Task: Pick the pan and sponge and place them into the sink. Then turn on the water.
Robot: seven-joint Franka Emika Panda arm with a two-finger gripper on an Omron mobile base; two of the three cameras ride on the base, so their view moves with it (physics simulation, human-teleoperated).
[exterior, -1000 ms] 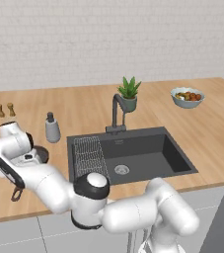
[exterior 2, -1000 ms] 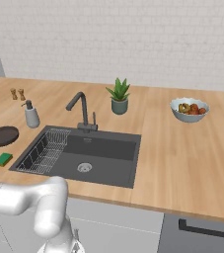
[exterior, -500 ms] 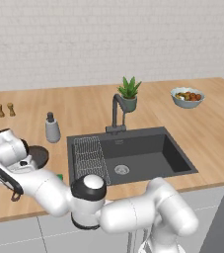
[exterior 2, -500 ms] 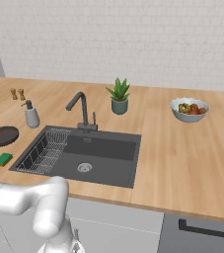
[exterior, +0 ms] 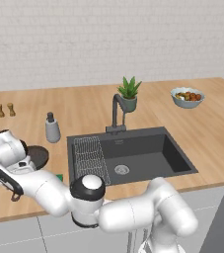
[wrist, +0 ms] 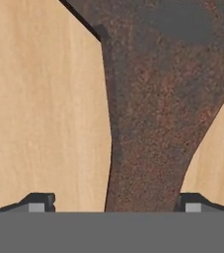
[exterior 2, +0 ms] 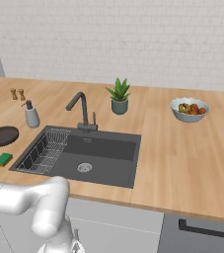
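Observation:
The dark brown-black pan (exterior: 37, 156) lies on the wooden counter left of the sink (exterior: 178, 157), its round body also in the right base view (exterior 2: 3, 134). In the hand view its long rusty handle (wrist: 148, 143) runs up the middle to the pan's body. My gripper (wrist: 114, 200) is open, one dark fingertip (wrist: 39, 201) on each side of the handle, with counter showing in the gaps. The green sponge (exterior 2: 3, 159) lies just in front of the pan; a sliver of the sponge (exterior: 59, 176) peeks past my arm. The faucet (exterior 2: 81, 109) runs no water.
A wire rack (exterior: 90, 157) fills the sink's left part. A grey soap dispenser (exterior: 52, 128) stands behind the pan, two small shakers (exterior: 5, 109) farther back. A potted plant (exterior: 129, 94) and a fruit bowl (exterior: 187, 97) sit at the back right.
My hand has swung left and down over the pan's handle, uncovering more of the pan's round body in both base views. Pan and sponge have stayed in place.

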